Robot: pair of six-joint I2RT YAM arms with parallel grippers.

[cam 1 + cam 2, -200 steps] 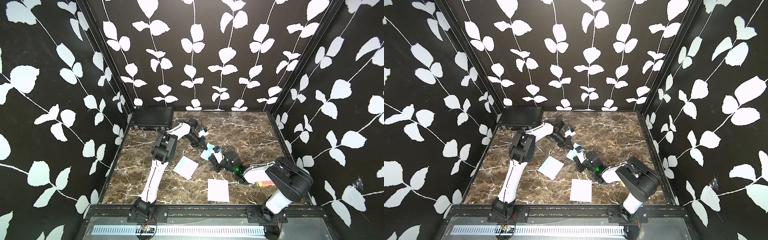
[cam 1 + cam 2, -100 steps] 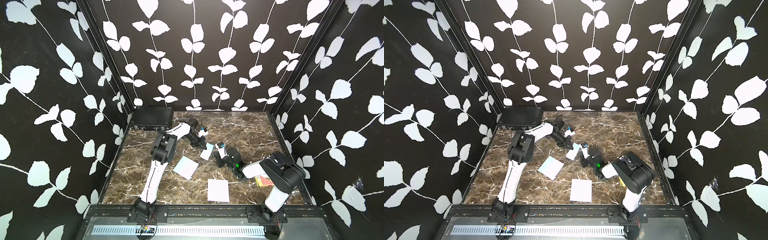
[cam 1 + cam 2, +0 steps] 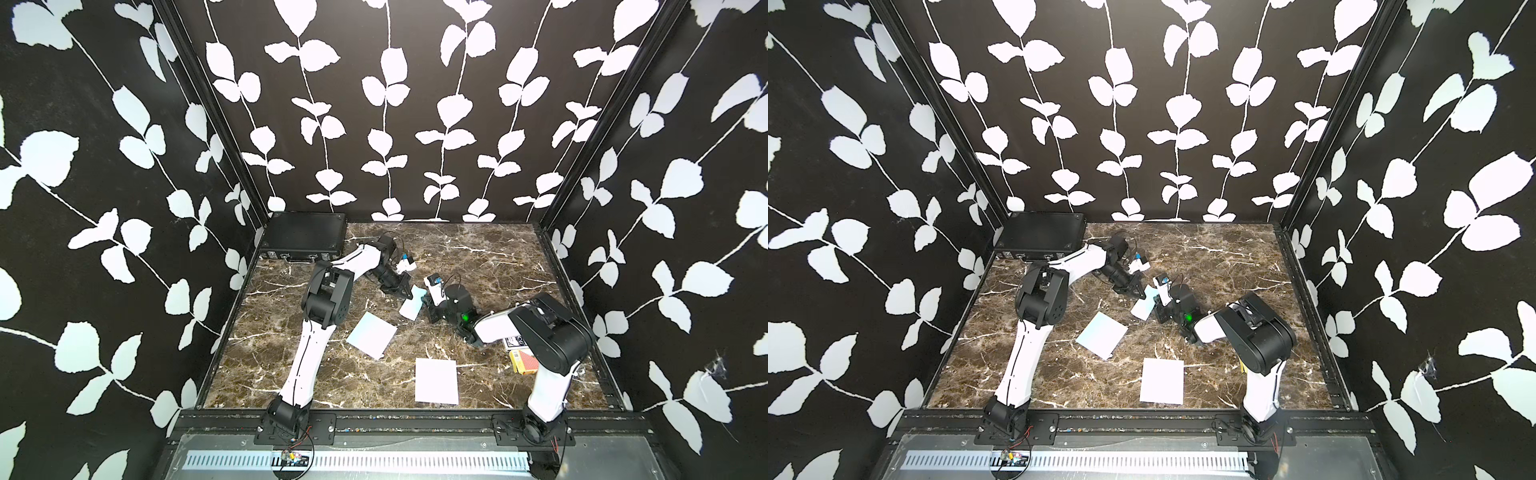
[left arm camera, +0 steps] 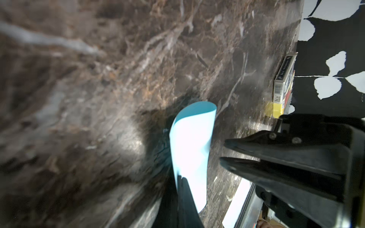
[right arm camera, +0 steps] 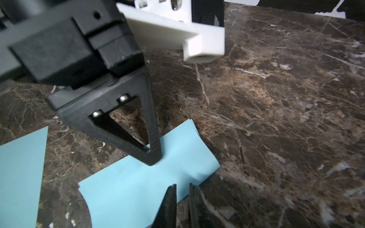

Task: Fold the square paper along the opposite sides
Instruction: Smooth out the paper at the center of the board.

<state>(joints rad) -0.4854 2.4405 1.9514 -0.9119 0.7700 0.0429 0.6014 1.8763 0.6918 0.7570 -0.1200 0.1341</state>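
Left gripper (image 4: 180, 178): I have it clenched on an edge of the light-blue paper (image 4: 190, 142), which curls over on the marble table (image 4: 98, 79) near its middle. My right gripper (image 4: 222, 151) sits just beside the paper, jaws slightly parted and empty. Another blue sheet (image 3: 372, 334) lies flat nearby.

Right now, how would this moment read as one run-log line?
left gripper: shut on blue paper | paper: curled over, not creased | right gripper: slightly open, beside paper

A robot lab's test cell: black leaf-print walls (image 3: 395, 104) box in the marble-look bench (image 3: 478, 257); left arm (image 3: 307, 361) and right arm (image 3: 548, 390) are bolted to a rail (image 3: 415, 422) along the bench's front edge
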